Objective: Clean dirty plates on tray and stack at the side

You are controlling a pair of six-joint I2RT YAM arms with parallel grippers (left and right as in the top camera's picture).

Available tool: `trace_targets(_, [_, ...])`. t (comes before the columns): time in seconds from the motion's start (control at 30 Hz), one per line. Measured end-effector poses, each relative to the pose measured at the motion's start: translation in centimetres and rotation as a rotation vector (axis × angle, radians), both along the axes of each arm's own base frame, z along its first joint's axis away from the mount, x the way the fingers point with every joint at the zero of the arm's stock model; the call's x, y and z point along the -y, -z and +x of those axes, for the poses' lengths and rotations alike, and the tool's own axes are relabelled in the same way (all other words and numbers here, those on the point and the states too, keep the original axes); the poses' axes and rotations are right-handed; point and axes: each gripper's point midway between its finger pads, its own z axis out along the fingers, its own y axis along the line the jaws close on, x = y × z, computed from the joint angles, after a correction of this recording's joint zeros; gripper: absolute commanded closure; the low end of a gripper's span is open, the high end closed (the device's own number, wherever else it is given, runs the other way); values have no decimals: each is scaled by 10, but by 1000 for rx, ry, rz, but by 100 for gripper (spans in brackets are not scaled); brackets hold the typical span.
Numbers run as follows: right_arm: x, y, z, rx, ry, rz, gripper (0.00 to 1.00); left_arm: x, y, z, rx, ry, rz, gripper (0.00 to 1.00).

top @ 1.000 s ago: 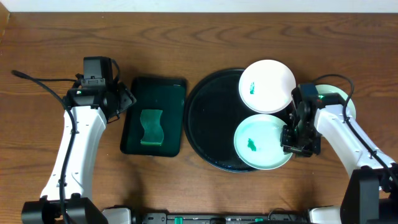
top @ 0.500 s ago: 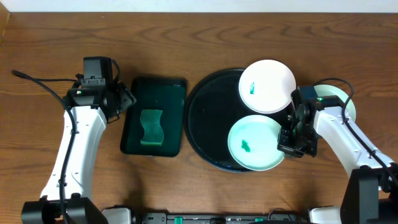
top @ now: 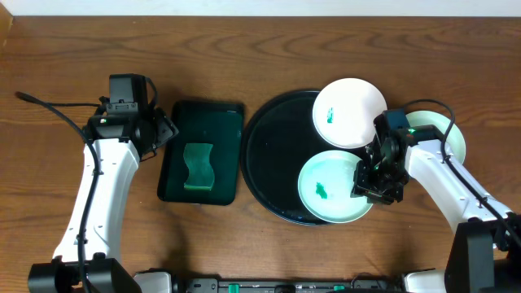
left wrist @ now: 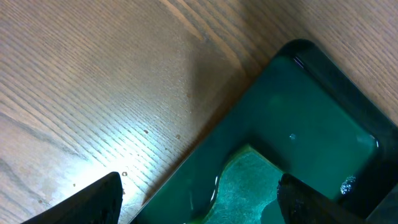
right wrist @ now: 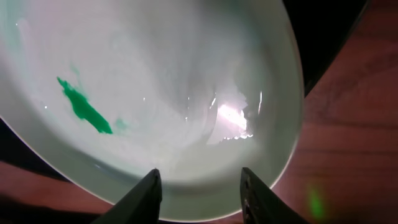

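Two on the black tray [top: 273, 155]: smeared mint plate [top: 326, 189], white plate [top: 350, 112]; second mint plate [top: 446, 137] off it.
Right gripper [right wrist: 199, 177] fingers [right wrist: 146, 196] parted, empty, smeared plate's rim just ahead of the tips. Left gripper [left wrist: 199, 186] wide apart, empty, sponge [left wrist: 249, 177] below.

No text, label, brand, number or sign can be read anywhere.

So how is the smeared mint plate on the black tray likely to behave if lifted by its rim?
The mint plate looks rigid, so it should lift in one piece. Its glossy surface, with bright glare in the wrist view, suggests a slippery rim. Held at one edge by the right gripper, it would probably tip down toward the tray.
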Motion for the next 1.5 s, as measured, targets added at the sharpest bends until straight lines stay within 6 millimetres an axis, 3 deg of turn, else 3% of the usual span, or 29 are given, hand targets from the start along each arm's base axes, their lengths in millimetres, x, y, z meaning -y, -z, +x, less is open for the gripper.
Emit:
trace_targets(0.17, [4,-5,-15,-74,26,8,64,0,0,0,0,0,0,20])
trace_targets(0.3, [7,-10,-16,-88,41,8,75,0,0,0,0,0,0,20])
trace_targets(0.4, [7,-9,-14,-84,46,4,77,0,0,0,0,0,0,20])
trace_targets(0.93, [15,16,-25,-95,112,-87,81,0,0,0,0,0,0,20])
trace_targets(1.1, [15,16,-21,-83,118,-86,76,0,0,0,0,0,0,20])
trace_targets(1.2, [15,8,-18,-85,118,-89,75,0,0,0,0,0,0,20])
trace_targets(1.33, [12,-20,-1,-59,116,-84,78,0,0,0,0,0,0,20])
trace_targets(1.5, [12,-43,0,-76,106,-86,70,0,0,0,0,0,0,20])
